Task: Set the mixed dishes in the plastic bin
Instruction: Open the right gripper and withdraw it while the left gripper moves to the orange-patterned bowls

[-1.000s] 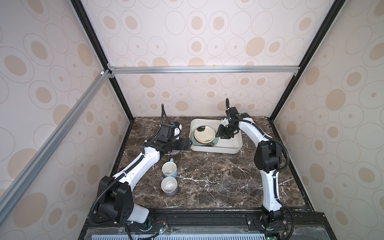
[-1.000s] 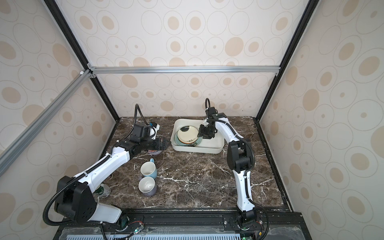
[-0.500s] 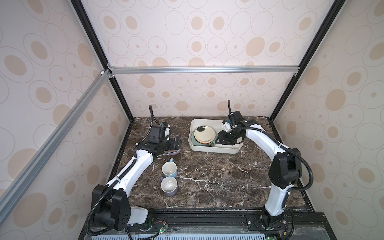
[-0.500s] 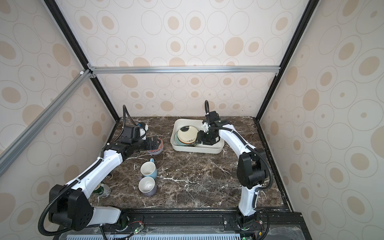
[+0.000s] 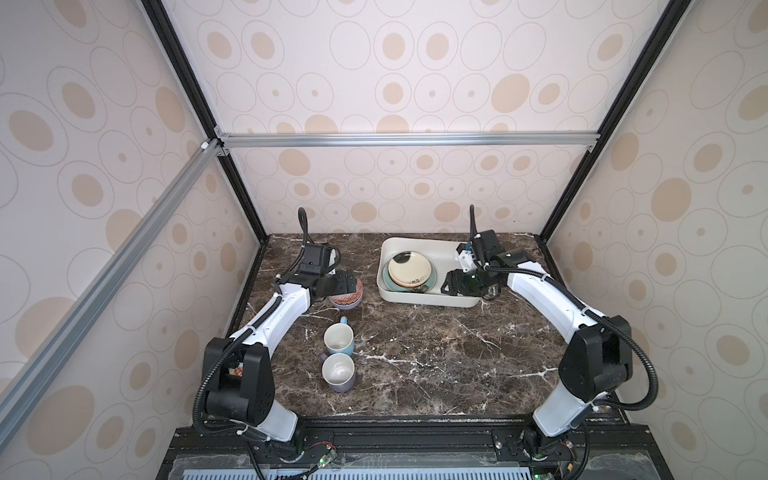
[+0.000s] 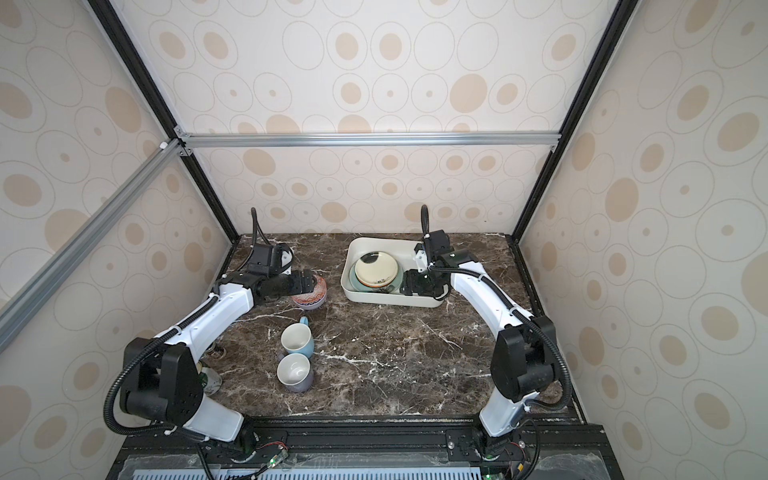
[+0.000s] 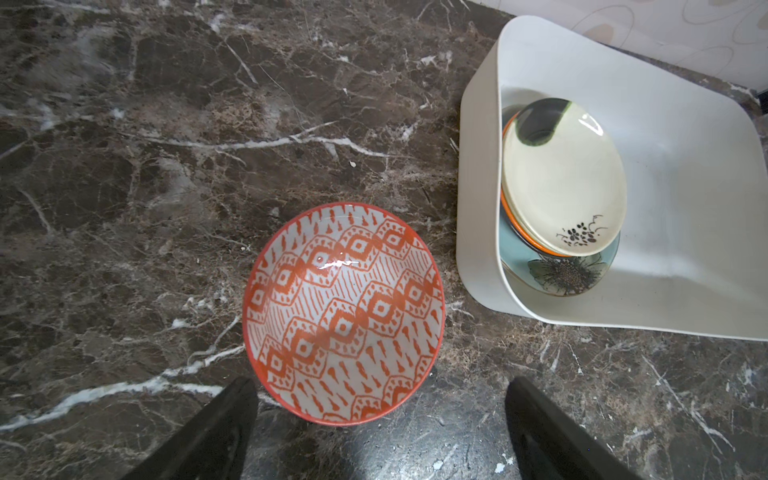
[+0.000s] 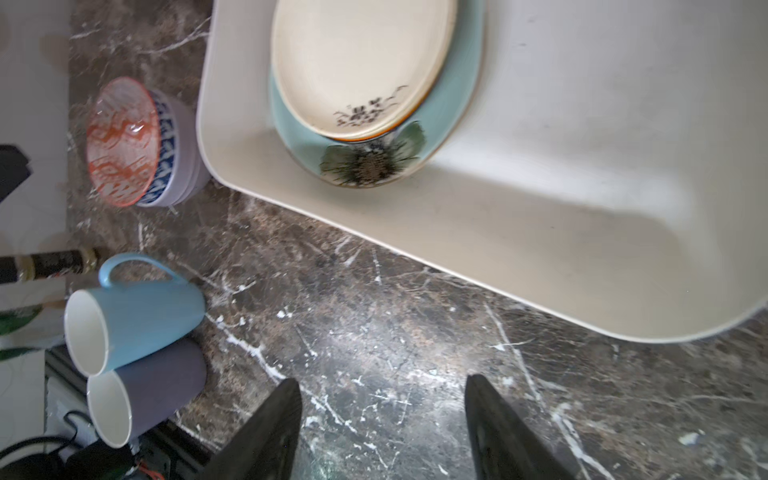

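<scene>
Changed: the left gripper [image 7: 380, 388] has pulled back from the bin's left wall to the bowl. The right gripper [image 8: 382, 384] has come off the plates toward the bin's near right corner.
Left gripper: jaws wide apart, holding nothing, hovering just over the bowl's rim.
Bowl [image 7: 345, 311]: orange pattern, upright on top of a stack of other bowls, just left of the bin and not in it.
Mugs: the light-blue mug [image 5: 338, 337] and the grey mug [image 5: 338, 372] stand touching, nearer the front than the bowl, outside the bin.
Bin [image 5: 419, 299]: white, at the back of the table.
Plates: the cream plate [image 5: 411, 270] lies on top of the teal plate [image 7: 557, 270] in the bin's left half, with an orange rim showing between them.
Right gripper: jaws apart, empty, clear of the plates.
</scene>
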### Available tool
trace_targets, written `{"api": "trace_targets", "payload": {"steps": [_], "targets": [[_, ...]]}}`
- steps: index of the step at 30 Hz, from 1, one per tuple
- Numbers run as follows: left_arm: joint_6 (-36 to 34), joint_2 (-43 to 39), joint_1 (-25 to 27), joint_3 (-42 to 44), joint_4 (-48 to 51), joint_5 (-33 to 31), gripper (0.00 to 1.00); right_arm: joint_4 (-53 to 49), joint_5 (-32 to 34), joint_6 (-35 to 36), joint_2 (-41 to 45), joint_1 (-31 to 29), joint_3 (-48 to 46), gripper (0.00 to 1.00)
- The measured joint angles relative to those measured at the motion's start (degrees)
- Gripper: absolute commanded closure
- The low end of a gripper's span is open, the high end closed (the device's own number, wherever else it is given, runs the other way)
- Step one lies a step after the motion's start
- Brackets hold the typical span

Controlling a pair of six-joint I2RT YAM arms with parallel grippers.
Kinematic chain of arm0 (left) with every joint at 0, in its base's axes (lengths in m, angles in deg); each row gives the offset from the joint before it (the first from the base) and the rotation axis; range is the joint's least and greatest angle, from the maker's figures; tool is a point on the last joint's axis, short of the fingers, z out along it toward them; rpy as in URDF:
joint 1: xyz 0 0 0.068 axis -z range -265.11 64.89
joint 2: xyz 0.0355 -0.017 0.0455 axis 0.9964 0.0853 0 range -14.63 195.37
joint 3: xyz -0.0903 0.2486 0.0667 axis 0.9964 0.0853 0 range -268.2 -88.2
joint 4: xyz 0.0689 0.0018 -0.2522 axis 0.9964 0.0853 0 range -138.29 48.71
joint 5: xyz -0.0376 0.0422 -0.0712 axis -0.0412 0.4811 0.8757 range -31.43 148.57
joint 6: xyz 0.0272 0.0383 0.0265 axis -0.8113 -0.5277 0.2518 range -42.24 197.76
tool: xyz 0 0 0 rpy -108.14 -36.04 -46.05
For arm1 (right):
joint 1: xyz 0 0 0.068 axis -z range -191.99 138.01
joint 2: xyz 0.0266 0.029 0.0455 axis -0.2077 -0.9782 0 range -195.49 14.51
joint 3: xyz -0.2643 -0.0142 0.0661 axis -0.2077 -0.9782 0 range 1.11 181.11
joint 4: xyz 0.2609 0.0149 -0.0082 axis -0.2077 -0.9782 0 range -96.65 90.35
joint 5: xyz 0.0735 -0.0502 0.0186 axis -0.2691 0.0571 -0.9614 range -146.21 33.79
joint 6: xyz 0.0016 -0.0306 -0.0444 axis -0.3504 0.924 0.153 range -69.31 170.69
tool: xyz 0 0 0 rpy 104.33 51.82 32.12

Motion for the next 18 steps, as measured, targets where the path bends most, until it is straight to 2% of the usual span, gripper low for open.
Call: {"api": "trace_targets", "payload": {"steps": [6,12,18], "targets": [[0.0,1.38,-0.26,-1.64,0.74,-0.24,0.06,2.32,4.26,-1.42,-5.55,8.96,2.14,0.36],[-0.17,4.11,-1.92,-2.93,0.94,-0.09,0.09,2.64,3.72,-1.66,-16.09,8.63,10.16,0.38],[-0.37,6.97,-4.48,-2.99,1.11,0.2,0.1,2.43,3.89,-2.03,-19.71,8.44,13.11,0.38]]}}
